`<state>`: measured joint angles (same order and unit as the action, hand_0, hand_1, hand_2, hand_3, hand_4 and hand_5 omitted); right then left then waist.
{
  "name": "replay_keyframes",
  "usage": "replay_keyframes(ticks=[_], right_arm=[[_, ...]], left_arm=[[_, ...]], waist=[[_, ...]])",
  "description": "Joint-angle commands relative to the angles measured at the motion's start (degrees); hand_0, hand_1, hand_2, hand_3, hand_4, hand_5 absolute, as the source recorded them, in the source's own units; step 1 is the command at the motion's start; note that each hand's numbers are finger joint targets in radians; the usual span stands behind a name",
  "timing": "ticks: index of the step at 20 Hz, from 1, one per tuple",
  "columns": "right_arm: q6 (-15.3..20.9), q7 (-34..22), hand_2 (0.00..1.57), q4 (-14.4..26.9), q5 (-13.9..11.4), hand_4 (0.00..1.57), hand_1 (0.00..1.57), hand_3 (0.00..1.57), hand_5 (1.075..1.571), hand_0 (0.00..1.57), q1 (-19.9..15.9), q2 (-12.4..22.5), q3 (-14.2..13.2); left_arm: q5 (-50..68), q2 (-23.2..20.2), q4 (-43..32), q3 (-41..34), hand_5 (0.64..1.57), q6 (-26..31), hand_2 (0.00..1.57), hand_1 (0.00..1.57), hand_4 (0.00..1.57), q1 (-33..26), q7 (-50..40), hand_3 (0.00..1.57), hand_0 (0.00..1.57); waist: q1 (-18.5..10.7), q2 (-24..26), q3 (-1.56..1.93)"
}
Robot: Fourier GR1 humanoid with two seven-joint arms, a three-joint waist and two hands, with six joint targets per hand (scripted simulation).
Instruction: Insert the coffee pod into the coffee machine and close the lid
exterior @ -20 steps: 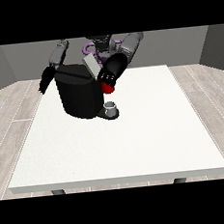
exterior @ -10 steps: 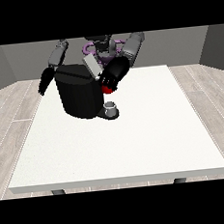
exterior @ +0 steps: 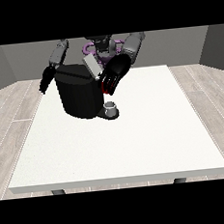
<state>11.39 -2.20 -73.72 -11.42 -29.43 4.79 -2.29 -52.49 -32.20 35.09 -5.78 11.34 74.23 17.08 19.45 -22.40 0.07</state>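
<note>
Lowered since the earlier frame, the robot hand (exterior: 114, 76) at the view's right is held spread beside the coffee machine (exterior: 79, 94) near the worktop's (exterior: 136, 140) far edge; the other robot hand's (exterior: 47, 79) fingers cannot be told.

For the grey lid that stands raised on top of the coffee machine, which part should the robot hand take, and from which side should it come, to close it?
Take the lid at its free upper edge, coming from the view's left. It slants up from the top of the black coffee machine, so that edge is the most exposed part. The robot hand at the view's right is already beside it. This is a judgement; the hinge itself is not visible.
</note>
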Motion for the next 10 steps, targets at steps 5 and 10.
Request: replay_keyframes(ticks=[5, 10], right_arm=[[0.77, 0.09, 0.00, 2.60, 0.54, 0.00, 0.00, 0.00, 1.571, 0.00, 1.80, -0.55, -1.20], [-0.66, 2.80, 0.00, 4.08, 2.09, 0.00, 0.00, 0.00, 1.571, 0.00, 9.12, -1.77, -0.91]], left_arm=[[-1.02, 3.43, -0.39, 1.21, 1.571, 0.70, 0.33, 0.00, 0.00, -2.19, -2.18, 0.23, 0.00], [0.53, 6.10, -0.20, 0.91, 1.571, 3.04, 0.00, 0.00, 0.00, -6.86, -2.93, 0.00, 0.00]], waist=[[-2.90, 4.59, -0.04], [-5.76, 12.47, -0.02]])
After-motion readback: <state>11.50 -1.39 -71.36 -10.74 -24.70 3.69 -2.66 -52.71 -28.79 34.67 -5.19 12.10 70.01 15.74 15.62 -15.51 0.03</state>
